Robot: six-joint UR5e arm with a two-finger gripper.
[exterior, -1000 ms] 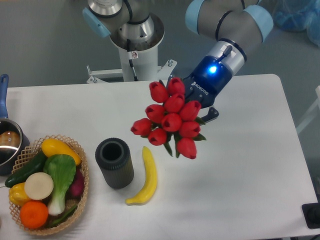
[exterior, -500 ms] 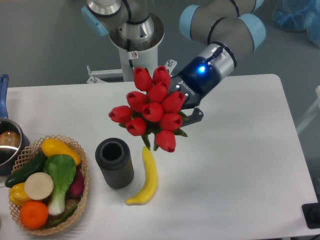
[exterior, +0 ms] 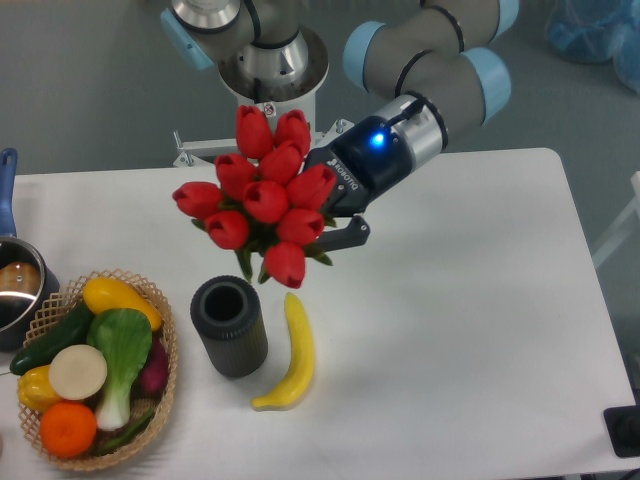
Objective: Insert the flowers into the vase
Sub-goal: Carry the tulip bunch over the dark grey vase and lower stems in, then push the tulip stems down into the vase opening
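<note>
Flowers first, biggest thing I've got in play: a bunch of red tulips riding out ahead of the gripper, heads fanned toward the camera and to the left of the fingers, stems running back into the grip. I'm carrying them clear of the table, high enough that the trailing leaves don't drag across anything.

One dark finger shows under the bunch on the right; the other is hidden behind the blooms. I read the fingers as closed on the stems, since the bunch hangs in the air with nothing else holding it.

Next down in size, the wicker basket of vegetables sits well off to the lower left of the fingers, out of my way.

The vase stands upright below and left of the fingers, mouth open to the ceiling, just under the lowest tulip. The bunch looks wider than that mouth, so I judge the stems must tip down first.

Smallest, the banana lies just beside the vase, below the fingers.
</note>
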